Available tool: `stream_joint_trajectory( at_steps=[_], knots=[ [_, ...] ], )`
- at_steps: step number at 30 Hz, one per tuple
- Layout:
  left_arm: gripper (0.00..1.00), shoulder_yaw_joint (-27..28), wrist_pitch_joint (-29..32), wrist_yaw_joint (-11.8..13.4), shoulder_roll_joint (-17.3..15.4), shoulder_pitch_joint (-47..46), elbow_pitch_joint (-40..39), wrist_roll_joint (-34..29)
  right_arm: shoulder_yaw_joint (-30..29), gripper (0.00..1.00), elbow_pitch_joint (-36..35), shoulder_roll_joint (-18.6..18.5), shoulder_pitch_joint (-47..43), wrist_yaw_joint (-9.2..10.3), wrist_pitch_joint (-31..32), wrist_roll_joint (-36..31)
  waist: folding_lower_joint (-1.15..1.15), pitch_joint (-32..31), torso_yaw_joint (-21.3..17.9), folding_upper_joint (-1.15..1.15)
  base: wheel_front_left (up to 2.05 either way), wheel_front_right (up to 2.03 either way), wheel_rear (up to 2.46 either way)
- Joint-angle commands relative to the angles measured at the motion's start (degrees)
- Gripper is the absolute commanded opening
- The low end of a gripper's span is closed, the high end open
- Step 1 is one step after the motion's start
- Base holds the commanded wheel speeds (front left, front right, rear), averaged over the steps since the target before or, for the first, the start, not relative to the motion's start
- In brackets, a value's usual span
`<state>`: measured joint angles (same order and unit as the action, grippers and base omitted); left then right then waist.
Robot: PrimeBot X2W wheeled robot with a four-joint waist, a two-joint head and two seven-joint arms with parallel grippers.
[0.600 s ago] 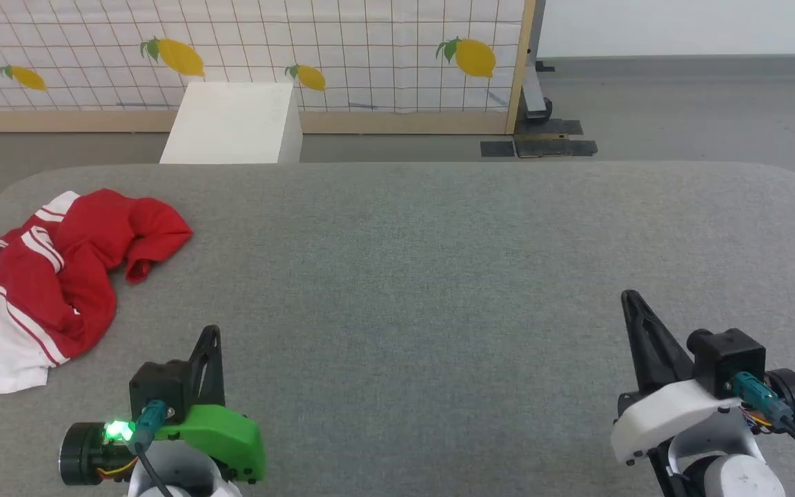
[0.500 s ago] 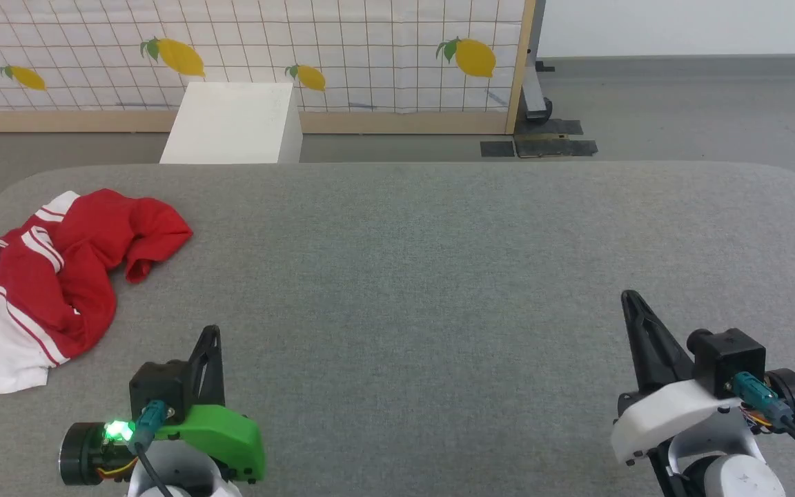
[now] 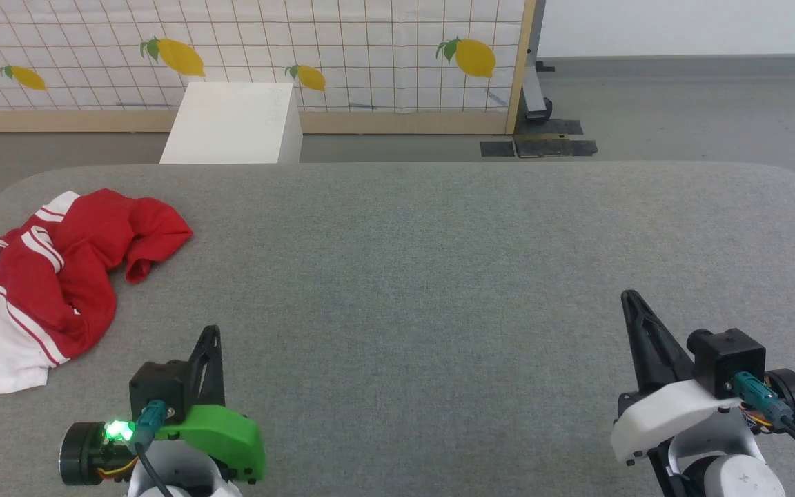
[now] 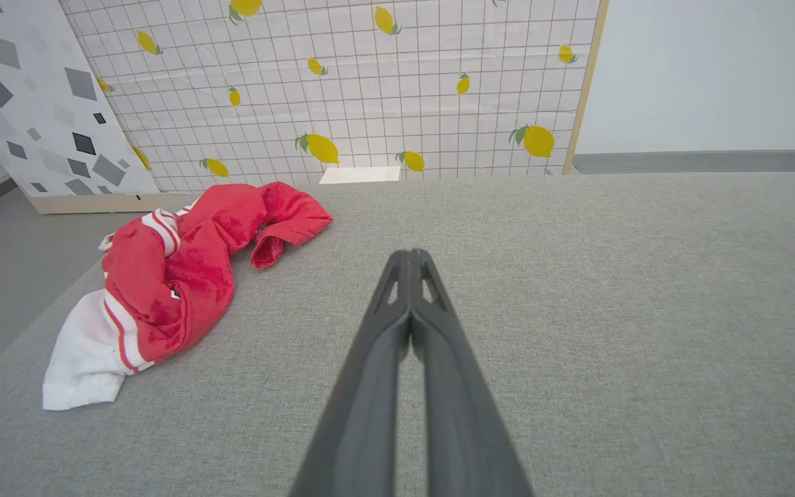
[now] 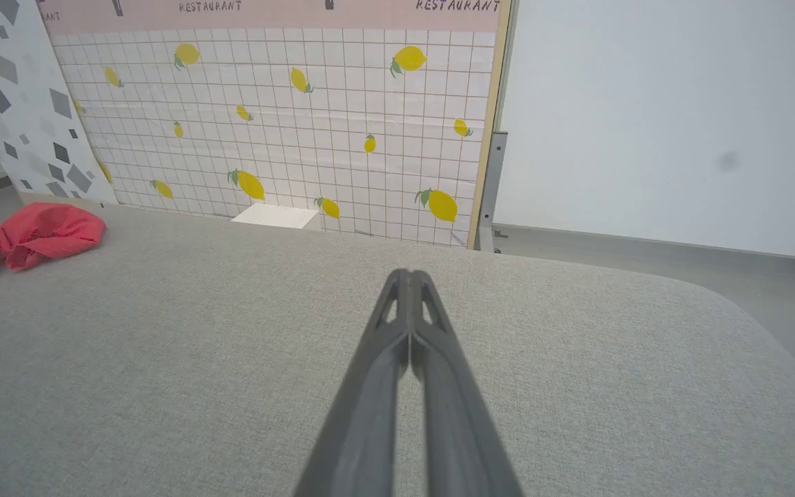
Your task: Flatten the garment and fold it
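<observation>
At the far left of the grey fabric-topped desk the garment lies crumpled in a loose heap, not flattened. It is mostly red cloth bunched into deep folds, with bands of red-and-white striped trim crossing it. One white part spills out at its near end, and a smaller white edge shows at the far end. The heap sits close to the desk's rounded left edge and far-left corner, and a red flap reaches towards the middle. Just right of it and nearer the robot, the left hand hovers over bare fabric with its two dark fingers pressed together and nothing between them, apart from the garment. From there a wide stretch of open desk runs across the middle. Beyond its far edge stands a white box on the floor, in front of a lemon-patterned panel. At the right the right hand also has its fingers closed together, empty, well apart from the garment. Bare desk lies all around it up to the rounded far-right corner.
</observation>
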<state>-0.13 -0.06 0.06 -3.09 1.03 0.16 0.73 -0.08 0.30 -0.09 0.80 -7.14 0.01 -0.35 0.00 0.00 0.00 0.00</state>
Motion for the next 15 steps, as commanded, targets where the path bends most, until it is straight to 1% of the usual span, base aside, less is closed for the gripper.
stream_joint_trajectory(
  at_steps=[1,15],
  knots=[
    [0.0,0.1,0.1,-0.1,0.2,-1.0,-0.2,-0.7,0.1,0.0,-0.3,0.0,-0.8,-0.35,0.0,0.3,0.0,0.0,0.0,0.0,0.0,0.0,0.0],
    [0.0,0.1,0.1,-0.1,0.2,-1.0,-0.2,-0.7,0.1,0.0,-0.3,0.0,-0.8,-0.35,0.0,0.3,0.0,0.0,0.0,0.0,0.0,0.0,0.0]
  ],
)
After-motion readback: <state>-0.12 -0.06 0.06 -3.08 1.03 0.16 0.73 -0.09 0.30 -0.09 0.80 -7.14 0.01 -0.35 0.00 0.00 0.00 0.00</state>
